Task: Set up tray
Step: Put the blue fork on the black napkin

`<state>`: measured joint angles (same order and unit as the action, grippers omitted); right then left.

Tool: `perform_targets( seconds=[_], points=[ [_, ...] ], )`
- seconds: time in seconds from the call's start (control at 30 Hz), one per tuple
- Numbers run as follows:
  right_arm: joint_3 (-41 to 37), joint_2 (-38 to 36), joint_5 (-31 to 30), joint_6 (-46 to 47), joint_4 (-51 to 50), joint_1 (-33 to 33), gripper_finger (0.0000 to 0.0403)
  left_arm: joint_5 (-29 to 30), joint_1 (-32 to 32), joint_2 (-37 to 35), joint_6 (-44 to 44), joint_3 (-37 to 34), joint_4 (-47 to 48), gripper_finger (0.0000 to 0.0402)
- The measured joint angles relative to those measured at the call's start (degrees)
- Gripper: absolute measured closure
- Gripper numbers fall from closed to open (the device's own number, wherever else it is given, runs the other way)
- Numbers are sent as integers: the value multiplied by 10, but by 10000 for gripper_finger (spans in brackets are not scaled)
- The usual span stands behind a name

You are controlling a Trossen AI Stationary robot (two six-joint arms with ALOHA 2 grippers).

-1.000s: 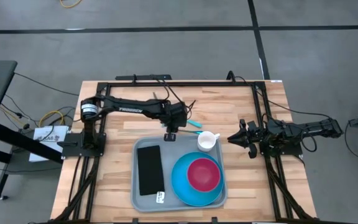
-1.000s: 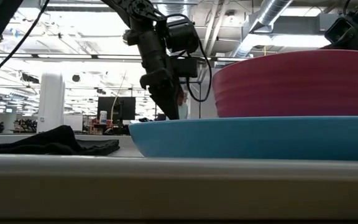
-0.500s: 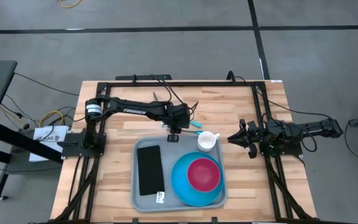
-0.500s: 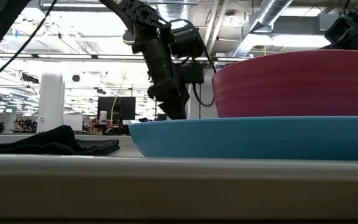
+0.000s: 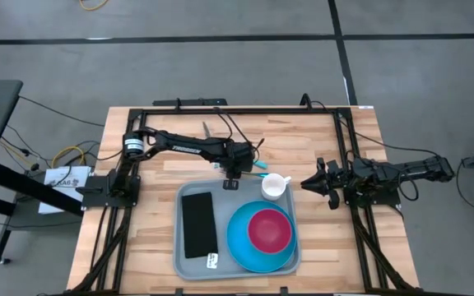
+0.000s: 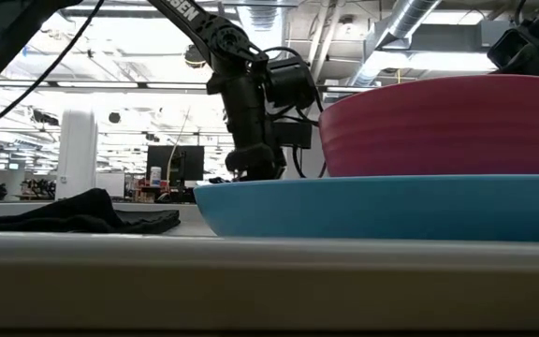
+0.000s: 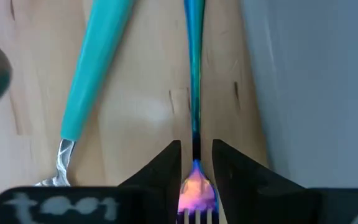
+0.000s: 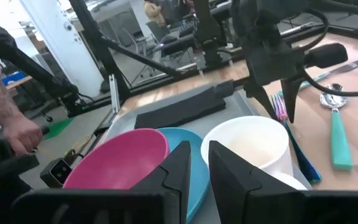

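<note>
The grey-blue tray (image 5: 189,265) lies at the table's near middle. It carries a black napkin (image 5: 197,224) and a blue plate (image 5: 239,243) with a pink bowl (image 5: 268,230). A white cup (image 5: 274,187) stands at its far right corner. Just beyond the tray's far rim (image 7: 316,93), a teal-handled fork (image 7: 194,74) and a teal-handled spoon (image 7: 98,62) lie flat on the wood. My left gripper (image 7: 196,149) points down over the fork, open by a narrow gap. Its fingertips flank the fork's thin neck, and wood shows on both sides. My right gripper (image 5: 309,183) waits at the table's right, slightly open.
A black metal frame (image 5: 220,111) runs round the table's far and side parts. A small white item (image 5: 212,261) lies on the tray's near part. A person's arm (image 8: 8,121) shows in the room beyond the table. Bare wood lies left of the tray.
My left gripper has stayed near the tray's far rim. It has come down over the fork. The fork, the spoon and everything on the tray have stayed where they were.
</note>
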<state>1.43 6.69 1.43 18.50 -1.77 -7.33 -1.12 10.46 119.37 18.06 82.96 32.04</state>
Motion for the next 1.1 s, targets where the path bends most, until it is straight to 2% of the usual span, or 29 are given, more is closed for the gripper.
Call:
perform_targets(
  seconds=[0.33,0.63,0.77,1.1],
  points=[
    [0,1,0,0,0,0,352,-16,0,0,12,0,-3,327],
    [0,1,0,0,0,0,352,-3,2,0,13,0,-3,395],
    [0,1,0,0,0,0,352,20,3,0,13,0,-3,399],
    [0,1,0,0,0,0,352,15,16,-1,12,0,5,401]
  ],
)
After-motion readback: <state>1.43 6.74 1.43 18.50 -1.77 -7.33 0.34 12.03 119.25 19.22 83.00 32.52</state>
